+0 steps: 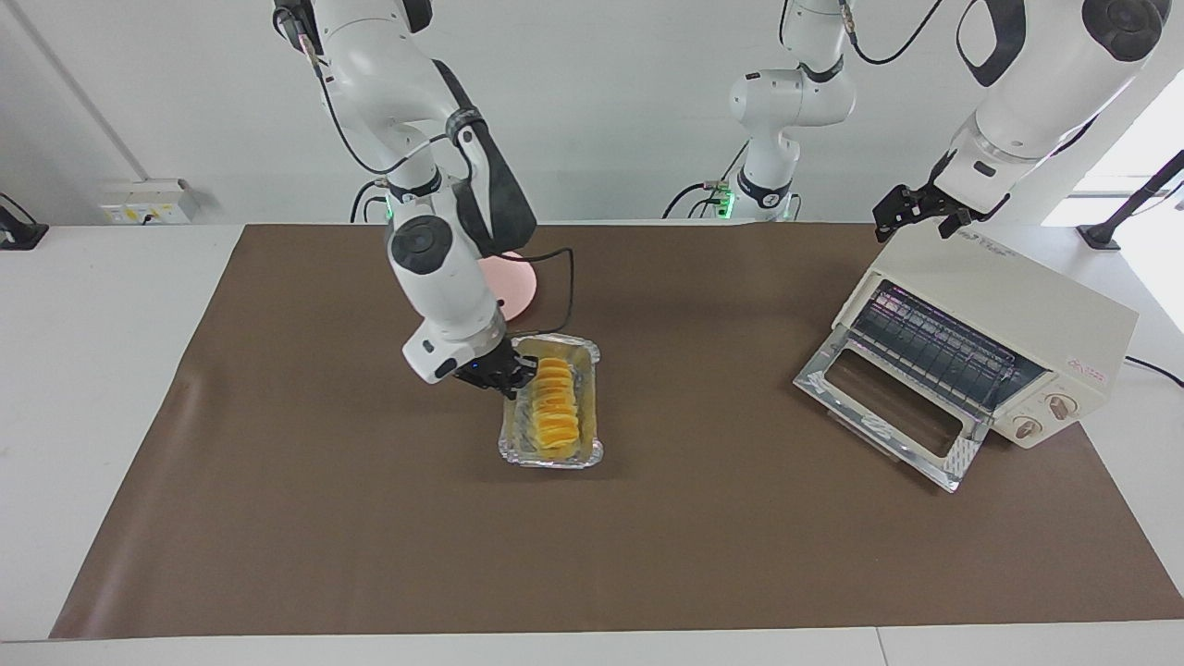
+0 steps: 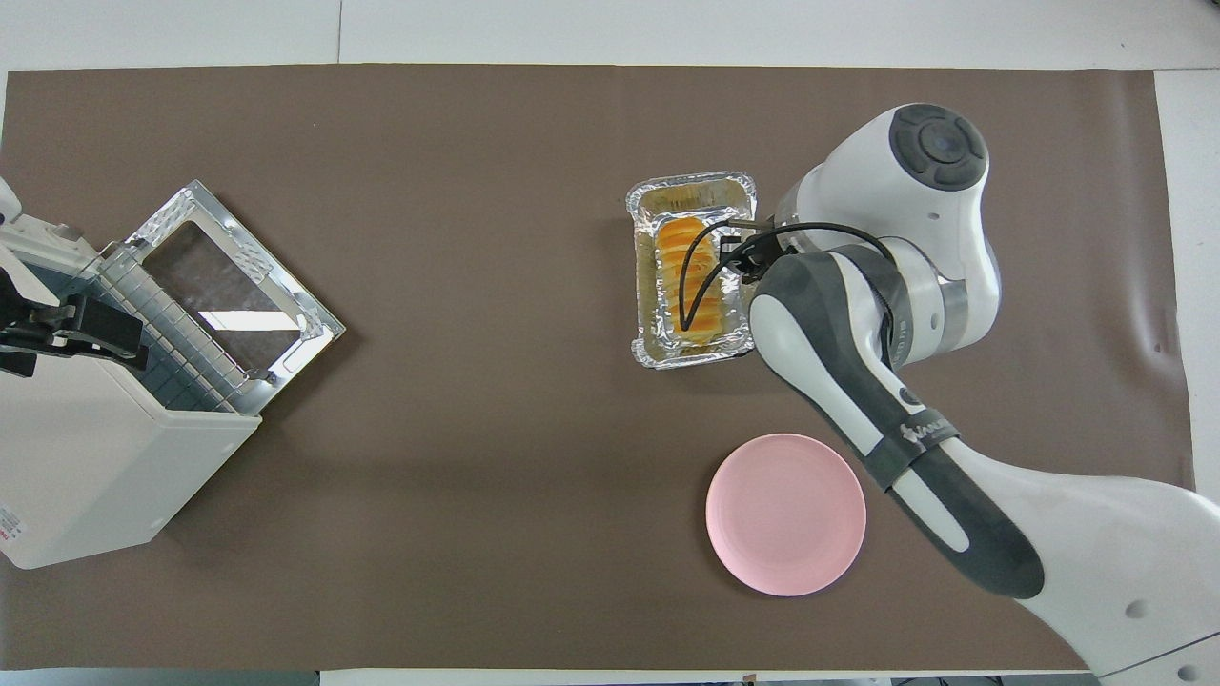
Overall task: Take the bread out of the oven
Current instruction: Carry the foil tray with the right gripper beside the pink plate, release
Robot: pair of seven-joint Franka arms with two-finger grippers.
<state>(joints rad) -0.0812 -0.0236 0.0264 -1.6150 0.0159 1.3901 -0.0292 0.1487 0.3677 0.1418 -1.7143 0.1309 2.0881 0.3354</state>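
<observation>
Small ridged golden-yellow bread [image 1: 553,403] lying in crinkled silver foil tray [image 1: 592,356] held above brown counter [image 1: 277,462], well apart from open cream-white oven [image 1: 1008,314]. Long axis toward robots. Right end effector [image 1: 514,374] at tray rim beside bread, apparently pinching foil. Left end effector [image 1: 911,208] over oven, open.

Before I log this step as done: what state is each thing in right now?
oven: door dropped open, wire rack bare.
bread: out of the oven, lying in the foil tray.
foil tray: lifted off the mat, upright.
pink plate: nothing on it.
right gripper: at the foil tray's rim.
left gripper: waits over the oven's top.
</observation>
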